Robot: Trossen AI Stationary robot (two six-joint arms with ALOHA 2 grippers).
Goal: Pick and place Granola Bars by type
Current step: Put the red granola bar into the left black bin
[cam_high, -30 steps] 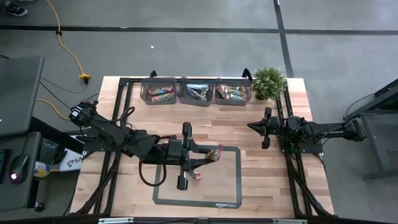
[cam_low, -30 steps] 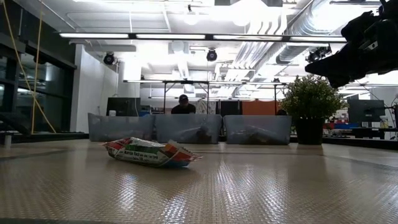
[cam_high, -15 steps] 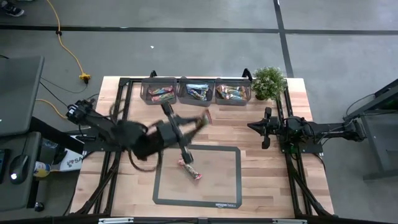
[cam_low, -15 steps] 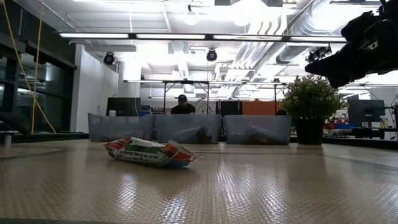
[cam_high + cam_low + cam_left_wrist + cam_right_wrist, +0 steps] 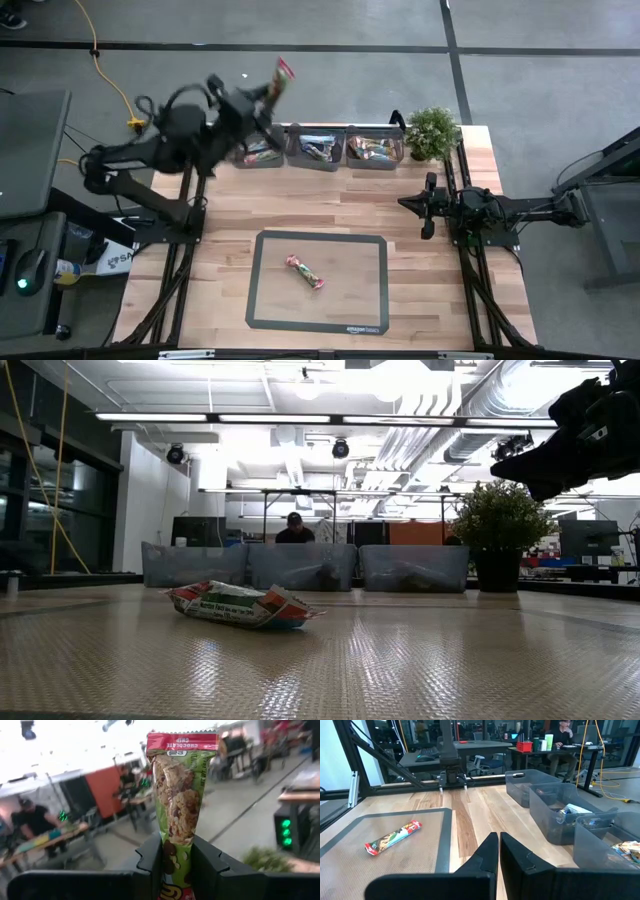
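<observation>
Above bins [image 5: 315, 148], left gripper [image 5: 176, 862] pinches green bar [image 5: 181, 790] (upright).

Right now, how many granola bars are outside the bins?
2: one bar lies on the mat; the green bar is in the left gripper. Others fill the bins.

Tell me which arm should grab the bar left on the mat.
Right. Its pincer is shut on nothing beside the mat, while the left pincer holds a chocolate chip bar by the bins.
</observation>
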